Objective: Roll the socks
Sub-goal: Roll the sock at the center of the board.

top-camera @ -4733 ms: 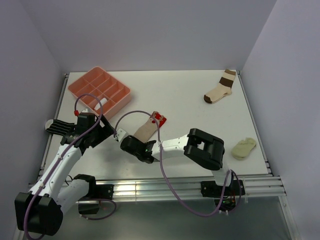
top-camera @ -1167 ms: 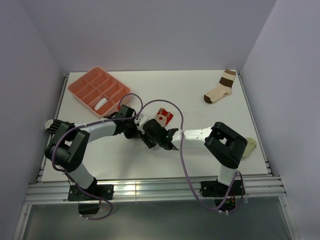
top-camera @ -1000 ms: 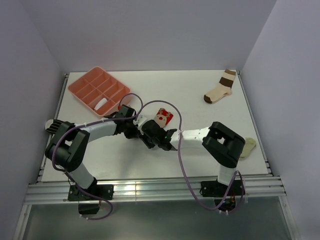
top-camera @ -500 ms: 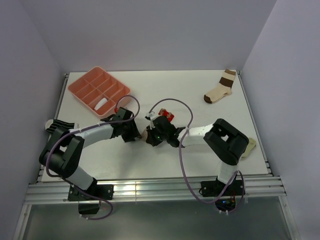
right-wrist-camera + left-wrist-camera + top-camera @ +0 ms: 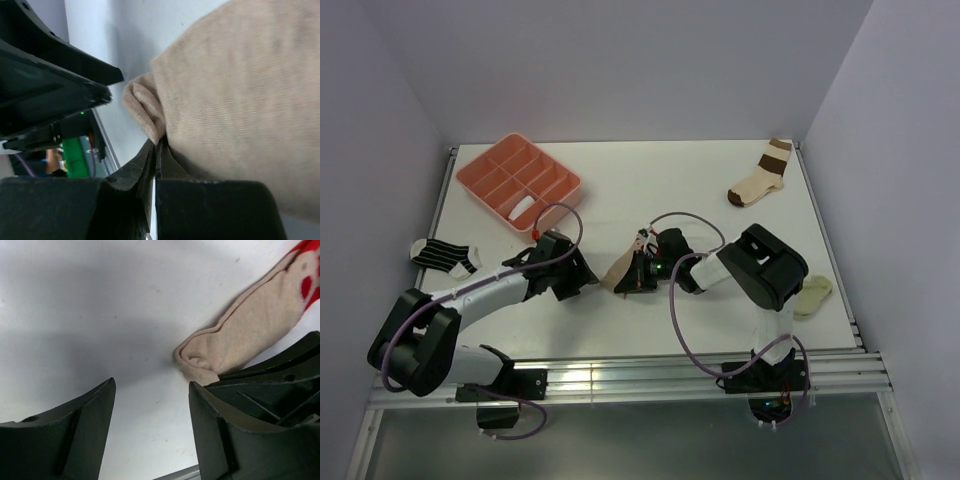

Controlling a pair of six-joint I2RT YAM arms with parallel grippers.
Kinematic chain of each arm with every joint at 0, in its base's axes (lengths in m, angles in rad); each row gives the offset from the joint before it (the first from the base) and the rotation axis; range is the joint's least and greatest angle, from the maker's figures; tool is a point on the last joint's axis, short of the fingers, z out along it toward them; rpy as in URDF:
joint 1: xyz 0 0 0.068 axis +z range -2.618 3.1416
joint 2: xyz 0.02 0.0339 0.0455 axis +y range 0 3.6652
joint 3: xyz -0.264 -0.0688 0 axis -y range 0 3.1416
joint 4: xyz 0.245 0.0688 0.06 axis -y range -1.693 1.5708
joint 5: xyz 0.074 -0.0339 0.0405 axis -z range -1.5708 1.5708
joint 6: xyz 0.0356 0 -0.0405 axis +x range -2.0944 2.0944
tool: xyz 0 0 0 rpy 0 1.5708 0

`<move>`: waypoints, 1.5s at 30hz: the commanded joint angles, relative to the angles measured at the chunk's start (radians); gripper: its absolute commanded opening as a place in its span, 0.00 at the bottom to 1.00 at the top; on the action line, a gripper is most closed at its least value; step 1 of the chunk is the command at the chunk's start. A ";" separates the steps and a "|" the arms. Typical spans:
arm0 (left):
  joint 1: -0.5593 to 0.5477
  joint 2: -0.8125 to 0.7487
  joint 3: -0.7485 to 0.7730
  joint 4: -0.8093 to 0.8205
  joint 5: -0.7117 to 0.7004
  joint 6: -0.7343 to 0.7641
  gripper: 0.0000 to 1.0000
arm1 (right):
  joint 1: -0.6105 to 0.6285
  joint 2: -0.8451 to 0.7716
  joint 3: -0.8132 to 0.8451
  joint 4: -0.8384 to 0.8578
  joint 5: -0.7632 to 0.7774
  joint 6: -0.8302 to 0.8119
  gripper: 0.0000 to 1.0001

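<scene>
The tan sock point(image 5: 618, 270) has a red end, the striped sock point(image 5: 442, 254) is black-and-white, the cream sock point(image 5: 760, 180) has brown bands, plus a pink tray point(image 5: 486, 153) and a white table point(image 5: 660, 190).

Bare bench point(image 5: 100, 315) lies open ahead of the left tool point(image 5: 151, 385); hard on its right, the tan sock point(image 5: 250, 335) and the right tool point(image 5: 156, 146) block the way.

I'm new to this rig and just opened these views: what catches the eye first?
Mid-table, the right gripper pinches the tan sock near its folded end, while the left gripper stands open beside it. Behind on the left sits a pink tray; a striped sock lies at the left edge.
</scene>
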 commanded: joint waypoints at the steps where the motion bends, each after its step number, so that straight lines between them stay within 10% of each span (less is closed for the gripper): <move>1: -0.015 0.023 -0.020 0.074 0.043 -0.028 0.64 | -0.018 0.032 -0.020 0.120 -0.072 0.118 0.00; 25: -0.069 0.318 -0.002 0.106 -0.006 -0.106 0.18 | -0.032 0.080 -0.056 0.164 -0.044 0.187 0.00; 31: -0.072 0.378 -0.002 0.068 0.009 -0.111 0.01 | -0.027 0.000 -0.043 0.048 -0.013 0.100 0.22; 37: -0.076 0.350 0.104 -0.113 -0.023 -0.036 0.00 | 0.014 -0.190 0.020 -0.329 0.199 -0.168 0.44; 45: -0.087 0.385 0.313 -0.308 -0.046 0.058 0.00 | 0.208 -0.382 0.056 -0.485 0.734 -0.425 0.45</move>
